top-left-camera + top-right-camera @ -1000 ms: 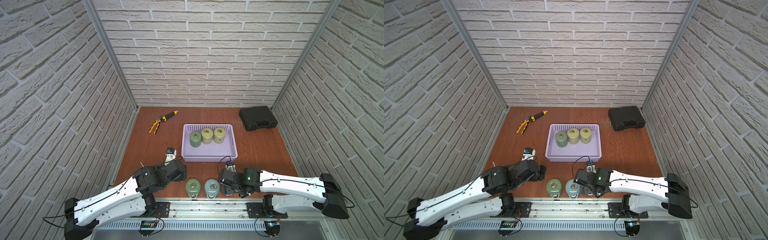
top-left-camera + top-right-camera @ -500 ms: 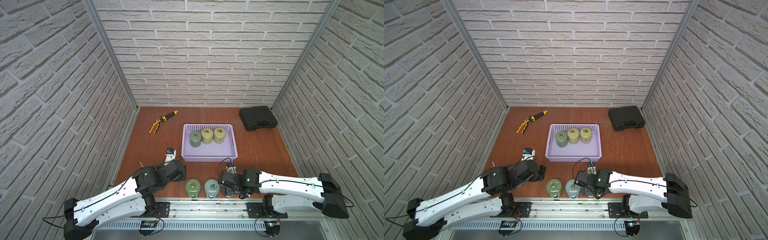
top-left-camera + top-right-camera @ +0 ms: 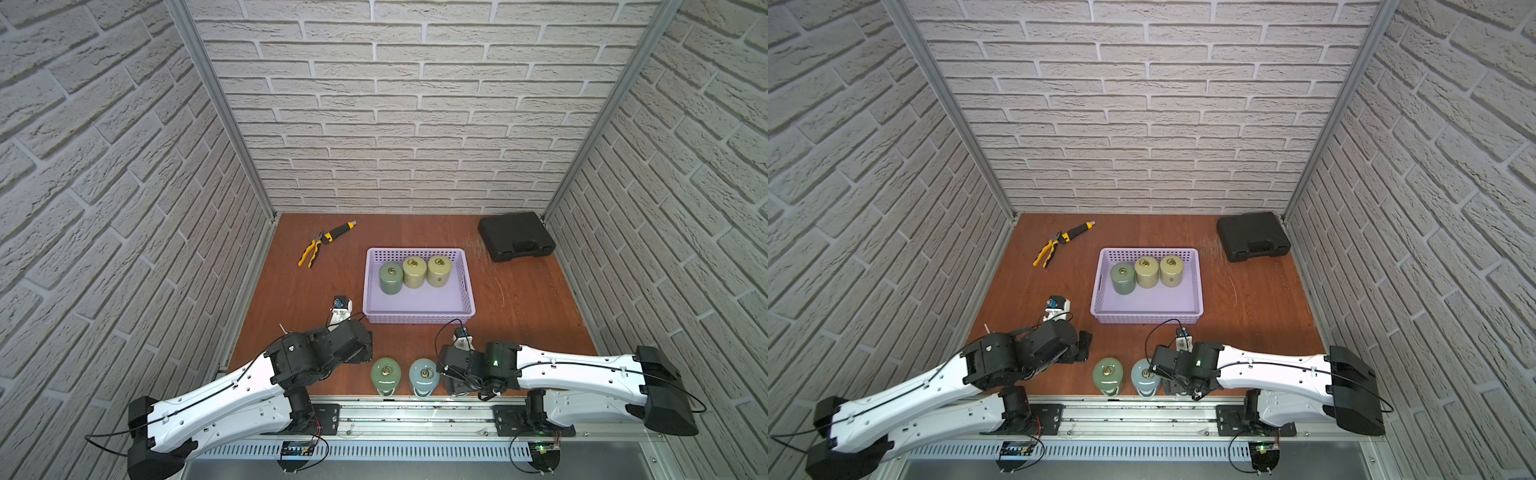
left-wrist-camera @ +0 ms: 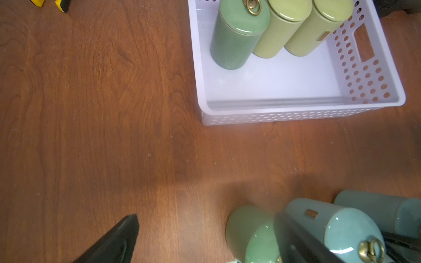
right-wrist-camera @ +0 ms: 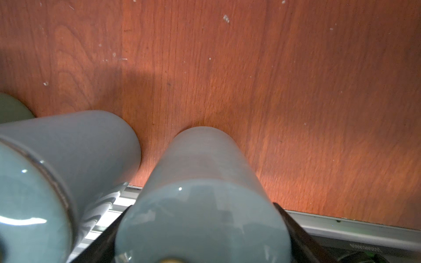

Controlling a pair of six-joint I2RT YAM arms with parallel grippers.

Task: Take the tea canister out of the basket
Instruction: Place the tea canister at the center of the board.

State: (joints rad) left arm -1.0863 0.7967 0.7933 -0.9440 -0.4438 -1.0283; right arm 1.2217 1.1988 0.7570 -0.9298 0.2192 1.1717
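Observation:
The lavender basket [image 3: 419, 318] [image 3: 1148, 319] [image 4: 284, 115] sits mid-table with a dark green canister [image 3: 390, 279] and two olive ones [image 3: 414, 272] [image 3: 439, 270] upright along its far side. My right gripper [image 5: 202, 227] [image 3: 455, 380] is shut on a blue-grey tea canister [image 5: 205, 182], which stands on the wood by the table's front edge and is hidden under the wrist in both top views. Beside it stand a blue canister [image 3: 424, 376] [image 5: 57, 159] and a pale green one [image 3: 386, 374]. My left gripper [image 4: 205, 239] [image 3: 361, 345] hovers open just left of the pale green canister.
Yellow-handled pliers [image 3: 318, 247] lie at the back left, and a black hard case [image 3: 515, 236] sits in the back right corner. Brick-pattern walls close in three sides. A metal rail [image 3: 415, 409] runs along the front edge just in front of the standing canisters.
My right gripper has edged slightly toward the front edge and the blue canister, still holding its canister. The left arm has stayed still.

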